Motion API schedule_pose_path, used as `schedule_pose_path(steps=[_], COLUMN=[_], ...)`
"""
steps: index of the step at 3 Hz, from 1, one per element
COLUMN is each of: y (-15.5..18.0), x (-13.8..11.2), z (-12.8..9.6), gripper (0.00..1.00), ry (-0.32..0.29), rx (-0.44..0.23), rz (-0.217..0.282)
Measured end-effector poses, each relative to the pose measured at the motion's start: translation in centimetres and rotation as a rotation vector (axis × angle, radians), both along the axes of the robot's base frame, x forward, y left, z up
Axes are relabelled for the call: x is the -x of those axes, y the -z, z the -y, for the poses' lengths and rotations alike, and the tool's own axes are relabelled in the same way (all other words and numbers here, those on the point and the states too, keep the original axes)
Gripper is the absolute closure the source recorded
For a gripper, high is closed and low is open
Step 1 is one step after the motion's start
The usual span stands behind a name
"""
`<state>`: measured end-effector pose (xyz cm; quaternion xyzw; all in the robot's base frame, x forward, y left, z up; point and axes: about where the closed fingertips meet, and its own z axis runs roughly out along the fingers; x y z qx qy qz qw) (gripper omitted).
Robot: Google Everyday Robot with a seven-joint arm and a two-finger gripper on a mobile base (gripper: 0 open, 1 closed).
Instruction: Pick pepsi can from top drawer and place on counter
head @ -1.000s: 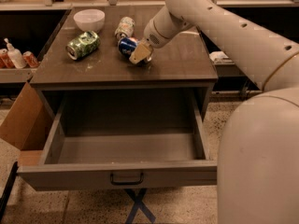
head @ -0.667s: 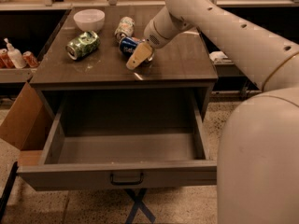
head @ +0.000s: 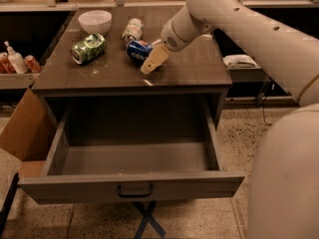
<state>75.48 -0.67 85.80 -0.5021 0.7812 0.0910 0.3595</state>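
Gripper [head: 152,62]: positioned low over the counter [head: 194,71], angled down and to the left from the arm's wrist. Whether it is open or closed cannot be told from this view. It does not appear to enclose anything.

Pepsi can [head: 137,49]: on the counter, lying on its side, immediately left of the gripper and partly behind it. Contact between the two cannot be confirmed. Assessment: the can rests on the surface under its own weight, so the placement looks essentially complete and the gripper's position suggests release rather than a carry.

Neighbouring items: a pale can [head: 132,30] lies just behind the pepsi can. A green can [head: 88,48] lies on its side further left, with a white bowl [head: 94,20] behind it. All are near enough that a careless withdrawal could nudge a can into a roll; a lift clear and away to the right seems safest.

Drawer [head: 132,182]: pulled fully open below the counter, handle [head: 134,189] at centre front. No can is visible inside, consistent with removal.
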Motion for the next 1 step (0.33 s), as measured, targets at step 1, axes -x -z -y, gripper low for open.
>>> schedule_pose_path(steps=[1], y=[-2.28], x=[2.12], z=[2.67], gripper=[0.00], ry=[0.041], rx=[0.012], rz=[0.042])
